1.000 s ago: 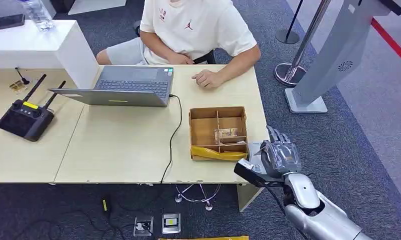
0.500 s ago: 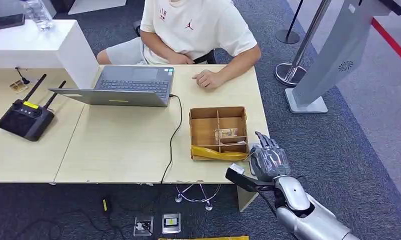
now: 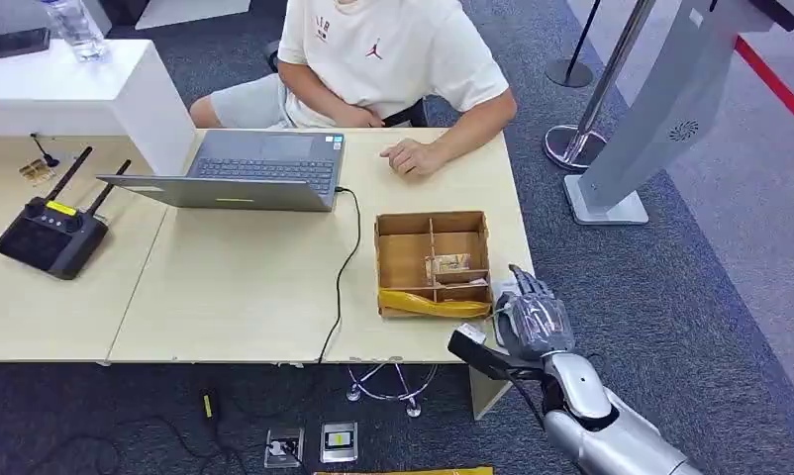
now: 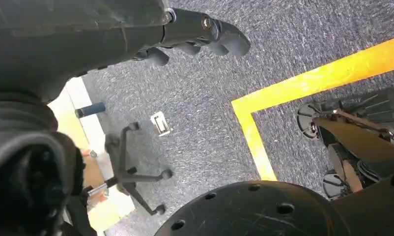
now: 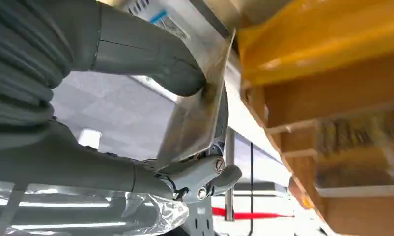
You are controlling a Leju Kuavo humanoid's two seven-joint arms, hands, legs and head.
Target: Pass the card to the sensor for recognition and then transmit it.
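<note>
The right hand (image 3: 532, 319) is pinching the card (image 5: 197, 110) just beside the wooden box (image 3: 433, 260) on the surface (image 3: 235, 287), so scanning and handover are remaining, I judge.

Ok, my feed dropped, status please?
Right hand pinches thin shiny card beside brown wooden divided box. Left hand hangs over carpet, holds nothing. Nothing blocking.

One high view, two close wrist views.
Head camera looks down on the pale wooden desk (image 3: 245, 287); the right wrist camera sits tight against the compartmented brown wooden box (image 3: 432, 259) (image 5: 327, 123) both share; the left wrist camera faces grey carpet (image 4: 210, 113).
</note>
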